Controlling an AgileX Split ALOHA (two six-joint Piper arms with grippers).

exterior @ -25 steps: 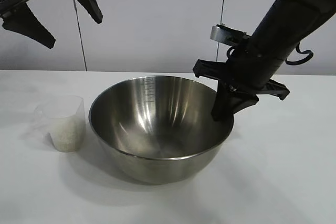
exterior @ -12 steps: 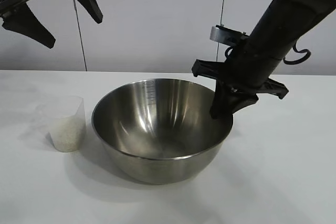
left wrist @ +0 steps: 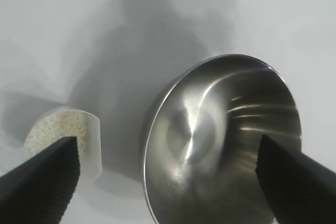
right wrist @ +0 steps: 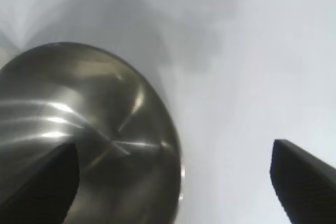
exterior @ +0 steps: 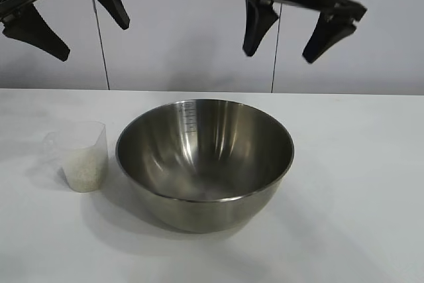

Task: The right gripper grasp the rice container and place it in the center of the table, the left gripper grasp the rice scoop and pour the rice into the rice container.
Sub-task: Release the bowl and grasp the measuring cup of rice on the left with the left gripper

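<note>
Standing upright near the middle of the white desk [exterior: 358,183], the rice container [exterior: 205,160] opens straight up, its measuring marks on the far inner wall, and we see the rice scoop [exterior: 81,156] just beside it, apart, also upright with rice [exterior: 85,171] inside. Behind the desk we see a plain pale panelled wall [exterior: 185,31]. The exterior view alone shows us both grippers high above, right gripper [exterior: 283,31] and left gripper [exterior: 79,18], fingers spread and empty, while the left wrist view shows the rice surface from above.
</note>
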